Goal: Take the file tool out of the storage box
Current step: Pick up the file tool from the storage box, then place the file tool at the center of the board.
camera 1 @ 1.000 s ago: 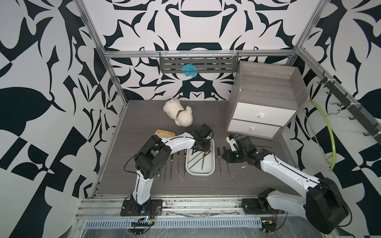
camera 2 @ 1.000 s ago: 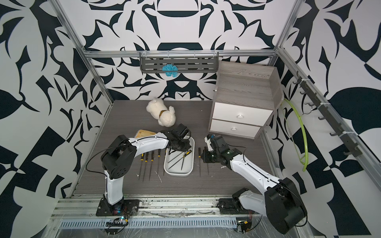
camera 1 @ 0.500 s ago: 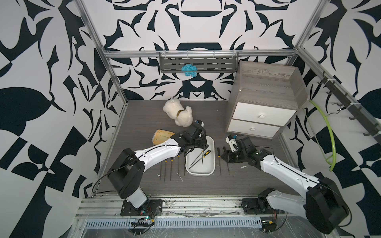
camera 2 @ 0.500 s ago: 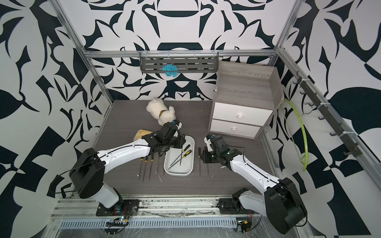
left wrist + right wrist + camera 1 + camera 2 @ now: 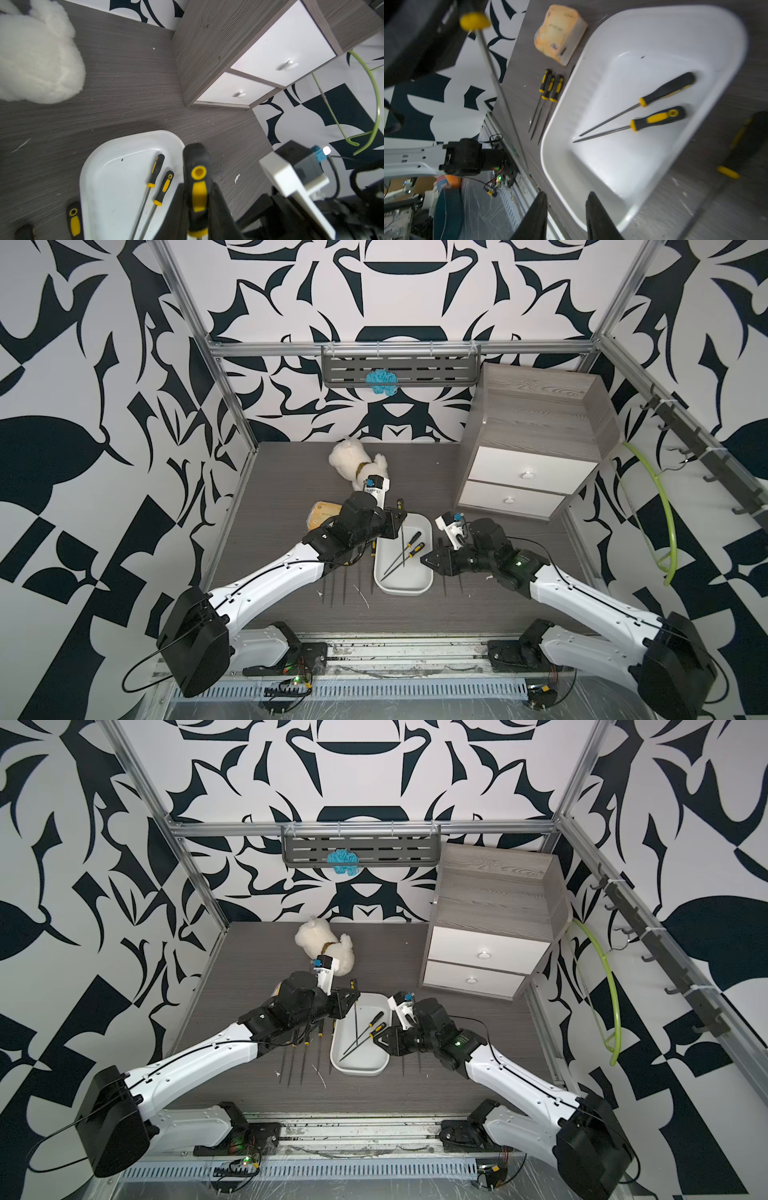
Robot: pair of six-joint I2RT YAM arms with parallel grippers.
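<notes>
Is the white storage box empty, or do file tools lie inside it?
Not empty: two file tools lie in the storage box; the left gripper holds a third file in the air.

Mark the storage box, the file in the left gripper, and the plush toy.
storage box (image 5: 408, 580): in a top view, bare floor
held file (image 5: 199, 188): left wrist view, handle's yellow strip
plush toy (image 5: 352, 459): in a top view, its body

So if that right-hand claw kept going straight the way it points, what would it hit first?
Most likely the near rim of the white storage box: the right gripper, jaws open, points right at it. The two files inside lie further on. Its height is hard to judge.
</notes>
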